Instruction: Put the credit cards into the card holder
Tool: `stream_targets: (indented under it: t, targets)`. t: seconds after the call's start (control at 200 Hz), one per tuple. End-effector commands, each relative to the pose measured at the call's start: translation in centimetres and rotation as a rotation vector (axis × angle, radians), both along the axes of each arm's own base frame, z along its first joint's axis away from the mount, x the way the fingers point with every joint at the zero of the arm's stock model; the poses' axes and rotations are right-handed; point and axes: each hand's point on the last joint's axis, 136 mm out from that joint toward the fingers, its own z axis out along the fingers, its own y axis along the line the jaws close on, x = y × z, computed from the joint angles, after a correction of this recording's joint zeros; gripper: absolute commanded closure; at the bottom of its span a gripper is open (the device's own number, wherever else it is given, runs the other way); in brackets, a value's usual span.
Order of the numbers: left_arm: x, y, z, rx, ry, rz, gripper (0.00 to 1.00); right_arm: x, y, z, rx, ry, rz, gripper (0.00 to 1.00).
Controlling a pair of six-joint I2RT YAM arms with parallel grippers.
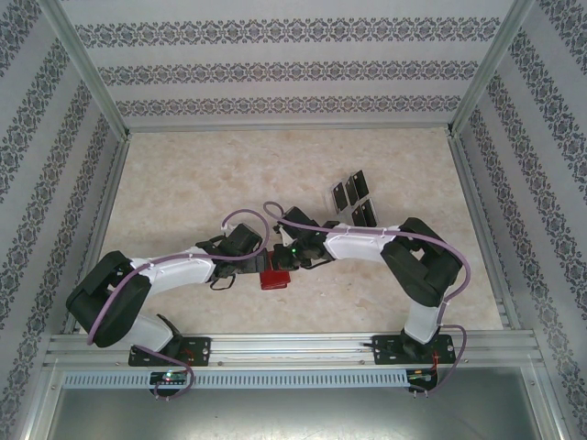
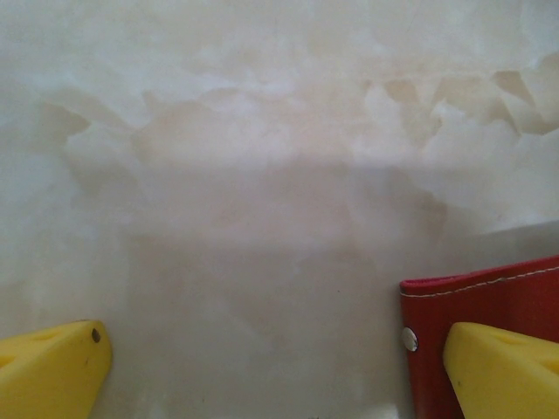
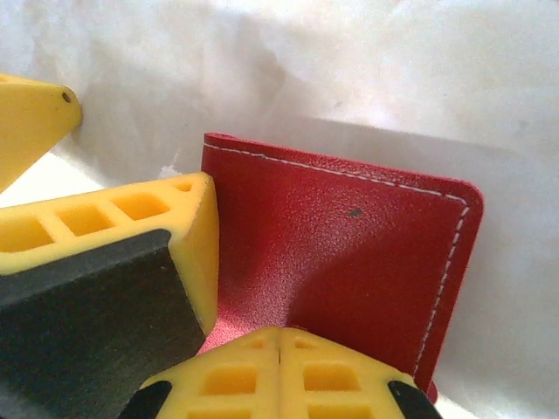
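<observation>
Left wrist: left gripper (image 2: pixel 275 358) spread astride card holder (image 2: pixel 489 301) edge, open table (image 2: pixel 262 175) ahead; right gripper (image 3: pixel 279 349) closed.

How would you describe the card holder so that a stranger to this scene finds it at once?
On the pale marbled table, look toward the near edge, where the left hand and the right hand meet. The card holder lies there: a small red square with white stitching, unlike the black cards farther back.

Both arms reach inward from their bases, elbows bent outward, wrists nearly meeting at the centre; the left claw (image 2: pixel 275 371) hangs low, its yellow fingers (image 2: pixel 52 367) spread wide; the right claw (image 3: pixel 279 349) is closed, fingertips pressed together.
</observation>
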Motion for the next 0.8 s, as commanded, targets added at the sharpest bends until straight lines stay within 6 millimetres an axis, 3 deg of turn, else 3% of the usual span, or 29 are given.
stream_targets:
  t: [0.0, 0.17, 0.355, 0.43, 0.53, 0.794]
  targets:
    - [-1.3, -0.3, -2.0, -0.032, 0.069, -0.007, 0.00, -0.4, -4.6, -6.7, -0.204, 0.052, -0.081, 1.00]
    - [-1.5, -0.4, -1.7, -0.041, 0.068, -0.006, 0.00, -0.2, -5.2, -6.1, -0.216, 0.045, -0.082, 1.00]
    - [-1.3, -0.5, -1.5, -0.044, 0.064, -0.006, 0.00, -0.9, -7.2, -8.7, -0.269, 0.101, -0.119, 1.00]
    - [-1.3, -0.6, -1.6, -0.045, 0.069, -0.007, 0.00, -1.1, -7.3, -8.7, -0.261, 0.109, -0.125, 1.00]
    - [-1.4, -0.6, -1.8, -0.046, 0.075, -0.009, 0.00, -0.5, -6.4, -6.9, -0.211, 0.086, -0.121, 1.00]
    - [-1.3, -0.8, -2.0, -0.048, 0.078, -0.013, 0.00, 1.6, -2.5, 1.5, -0.012, -0.027, -0.071, 1.00]
